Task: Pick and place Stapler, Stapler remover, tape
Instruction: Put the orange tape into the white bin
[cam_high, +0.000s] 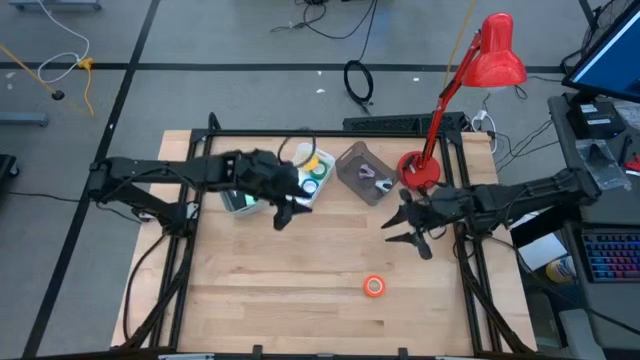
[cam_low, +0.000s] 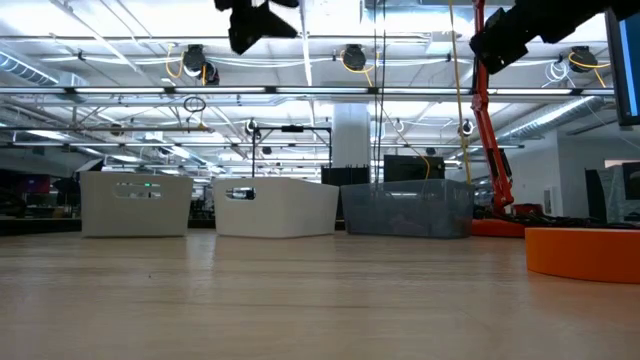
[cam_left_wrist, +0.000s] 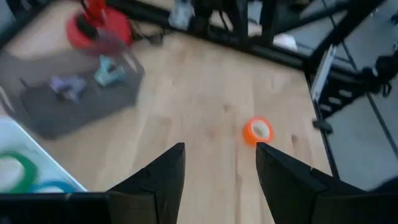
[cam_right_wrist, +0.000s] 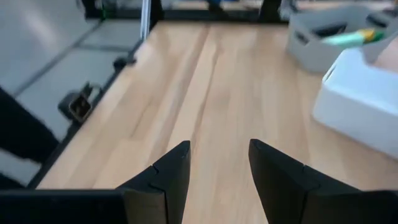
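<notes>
High view: orange tape (cam_high: 374, 286) lay alone on the table (cam_high: 300, 300); left gripper (cam_high: 284, 213) and right gripper (cam_high: 408, 229) hung apart, both released. Left wrist view: green tape (cam_left_wrist: 13, 172) sat in the white bin (cam_left_wrist: 37, 163).

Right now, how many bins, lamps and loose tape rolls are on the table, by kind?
White bins: 2
Grey bin: 1
Red lamp: 1
Loose orange tape: 1
Total: 5
</notes>
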